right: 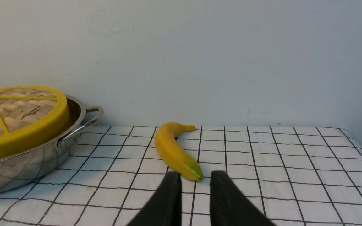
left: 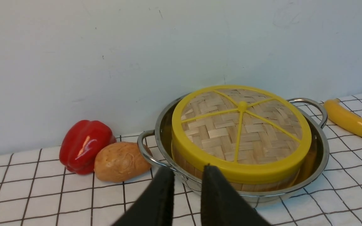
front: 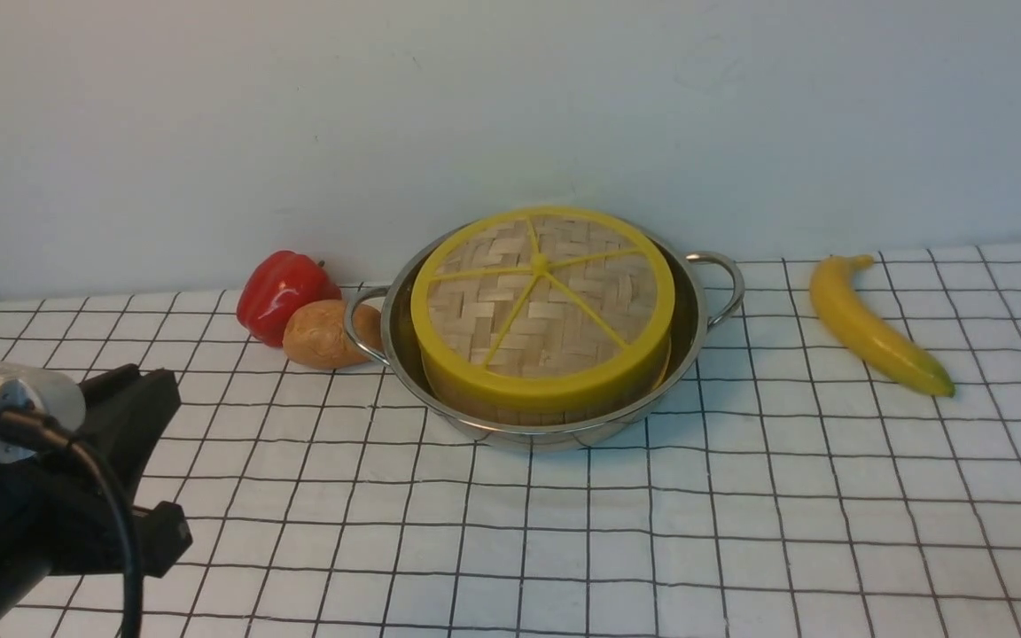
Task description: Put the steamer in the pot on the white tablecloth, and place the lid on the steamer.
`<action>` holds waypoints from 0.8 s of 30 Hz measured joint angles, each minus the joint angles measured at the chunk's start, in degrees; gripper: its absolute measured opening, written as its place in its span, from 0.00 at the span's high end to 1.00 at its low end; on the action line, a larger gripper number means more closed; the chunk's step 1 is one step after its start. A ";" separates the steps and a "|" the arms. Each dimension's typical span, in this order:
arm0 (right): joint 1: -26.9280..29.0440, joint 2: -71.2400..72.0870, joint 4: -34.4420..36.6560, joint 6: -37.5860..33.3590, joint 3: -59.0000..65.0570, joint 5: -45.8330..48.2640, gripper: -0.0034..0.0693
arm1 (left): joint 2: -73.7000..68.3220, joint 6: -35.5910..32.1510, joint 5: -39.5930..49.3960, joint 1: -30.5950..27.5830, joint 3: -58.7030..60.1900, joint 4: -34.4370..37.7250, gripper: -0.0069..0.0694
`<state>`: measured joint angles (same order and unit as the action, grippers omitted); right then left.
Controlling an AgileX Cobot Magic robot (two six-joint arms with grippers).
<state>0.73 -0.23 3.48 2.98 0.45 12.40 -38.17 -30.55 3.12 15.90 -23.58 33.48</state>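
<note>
The shiny pot (front: 698, 330) stands on the white tablecloth (front: 564, 549) near the back wall. Inside it sits the steamer (front: 510, 409), of which only a strip of bamboo wall shows. The woven lid (front: 543, 297) with yellow rim and spokes lies flat on top of it. In the left wrist view my left gripper (left: 189, 168) is open and empty, well away from the pot (left: 320, 147) and lid (left: 240, 131). My right gripper (right: 196, 173) is open and empty too, well away from the banana, with the pot (right: 27, 169) off to one side.
A red pepper (front: 284, 292) and a potato (front: 324, 334) lie against the pot's left handle. A banana (front: 874, 328) lies to the right of the pot. My left arm (front: 50, 461) fills the front-left corner. The wall rises right behind the pot.
</note>
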 joint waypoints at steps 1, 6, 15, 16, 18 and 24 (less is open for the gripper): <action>0.00 0.00 0.06 0.05 0.00 0.06 0.73 | 0.00 0.00 0.00 0.00 0.00 0.00 0.73; 0.00 -0.42 0.36 0.30 0.02 0.11 0.71 | 0.00 0.00 0.00 0.00 0.00 0.00 0.72; 0.00 -0.48 0.46 1.05 0.07 0.11 0.69 | 0.00 0.00 0.00 0.00 0.00 0.00 0.70; 0.00 -0.48 0.46 1.05 0.07 0.11 0.68 | 0.34 0.00 0.00 0.00 0.00 0.00 0.70; 0.00 -0.48 0.46 1.05 0.07 0.11 0.68 | 2.01 -0.07 0.05 -0.48 0.08 -0.07 0.70; 0.00 -0.48 0.52 1.06 0.07 0.11 0.66 | 11.83 -1.55 2.40 -11.33 0.14 -3.69 0.68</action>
<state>0.73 -0.71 4.00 4.03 0.51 12.52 -26.35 -32.10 5.52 4.56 -23.44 29.79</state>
